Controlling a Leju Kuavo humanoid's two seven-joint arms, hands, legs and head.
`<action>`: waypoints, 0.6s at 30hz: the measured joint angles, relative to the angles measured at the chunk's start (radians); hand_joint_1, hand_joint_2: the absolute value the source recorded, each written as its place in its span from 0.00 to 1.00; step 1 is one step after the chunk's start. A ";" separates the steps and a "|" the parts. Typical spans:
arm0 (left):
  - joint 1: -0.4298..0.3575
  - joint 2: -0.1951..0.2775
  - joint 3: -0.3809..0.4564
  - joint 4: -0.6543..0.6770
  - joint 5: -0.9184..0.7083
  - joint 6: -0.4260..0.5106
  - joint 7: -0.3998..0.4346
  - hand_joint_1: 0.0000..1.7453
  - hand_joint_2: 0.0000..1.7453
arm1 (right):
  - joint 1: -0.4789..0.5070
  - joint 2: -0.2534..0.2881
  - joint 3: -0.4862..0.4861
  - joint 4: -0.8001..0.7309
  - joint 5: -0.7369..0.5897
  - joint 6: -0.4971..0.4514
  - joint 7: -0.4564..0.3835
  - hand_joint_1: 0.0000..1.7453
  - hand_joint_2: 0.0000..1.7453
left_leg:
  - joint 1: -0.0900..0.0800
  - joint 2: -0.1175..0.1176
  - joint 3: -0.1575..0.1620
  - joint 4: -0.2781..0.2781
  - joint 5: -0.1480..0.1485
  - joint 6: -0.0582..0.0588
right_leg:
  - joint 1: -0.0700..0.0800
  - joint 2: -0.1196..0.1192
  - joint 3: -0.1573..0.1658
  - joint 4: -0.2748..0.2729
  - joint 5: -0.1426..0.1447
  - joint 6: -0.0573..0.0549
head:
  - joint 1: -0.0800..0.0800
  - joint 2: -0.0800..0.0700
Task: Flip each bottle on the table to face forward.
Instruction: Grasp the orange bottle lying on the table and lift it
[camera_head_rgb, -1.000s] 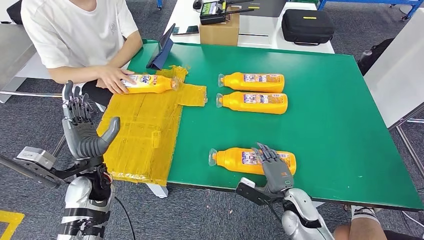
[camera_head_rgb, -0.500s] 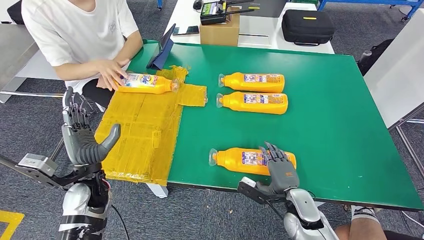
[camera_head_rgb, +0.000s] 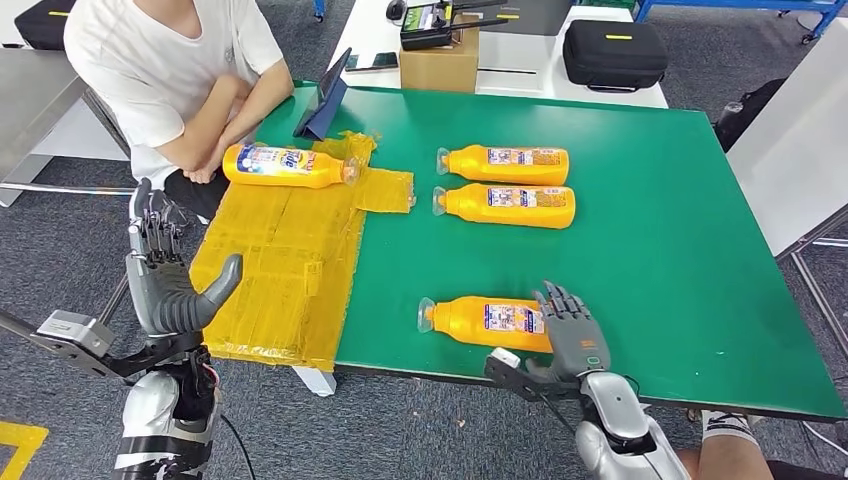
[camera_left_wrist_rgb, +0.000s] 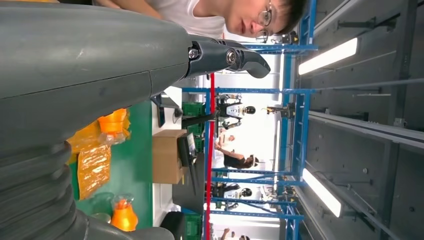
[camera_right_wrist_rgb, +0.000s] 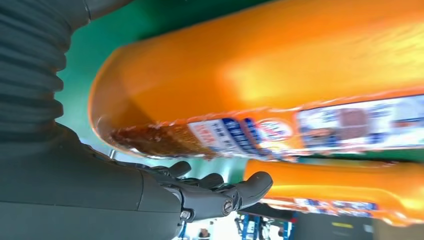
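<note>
Four orange bottles lie on their sides on the green table. One bottle rests on the yellow taped patch at the far left. Two bottles lie side by side in the middle, labels up. The nearest bottle lies by the front edge. My right hand sits at its base end with fingers spread; the right wrist view shows that bottle just beyond the straight fingers, ungripped. My left hand is raised off the table's left side, holding nothing.
A person in a white shirt sits at the far left corner with arms folded. A tablet stands at the back edge. Behind it are a cardboard box and a black case.
The person let go of the bottle on the yellow patch and drew their arms back. My right hand slid right along the nearest bottle to its base end. My left hand barely moved.
</note>
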 joint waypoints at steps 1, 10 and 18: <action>0.000 0.000 0.000 0.000 0.000 -0.001 0.000 0.00 1.00 | -0.005 -0.003 -0.002 0.006 0.000 0.003 0.000 0.00 1.00 | 0.000 0.000 0.000 0.000 0.000 0.000 | 0.000 0.000 0.000 0.000 0.000 0.000 | 0.000 0.000; 0.000 0.000 -0.004 0.000 -0.015 -0.006 0.001 0.00 1.00 | -0.068 -0.016 -0.016 0.076 -0.027 0.022 -0.006 0.00 1.00 | 0.000 0.000 0.002 0.000 0.000 0.000 | 0.000 0.000 0.002 0.000 0.001 0.000 | 0.000 0.000; -0.024 0.000 -0.031 0.018 -0.007 -0.010 -0.004 0.00 1.00 | -0.178 -0.029 -0.017 0.227 -0.170 0.061 -0.208 0.73 1.00 | 0.000 0.001 0.002 0.000 0.001 0.001 | 0.000 0.001 0.002 0.000 0.001 0.001 | 0.000 0.000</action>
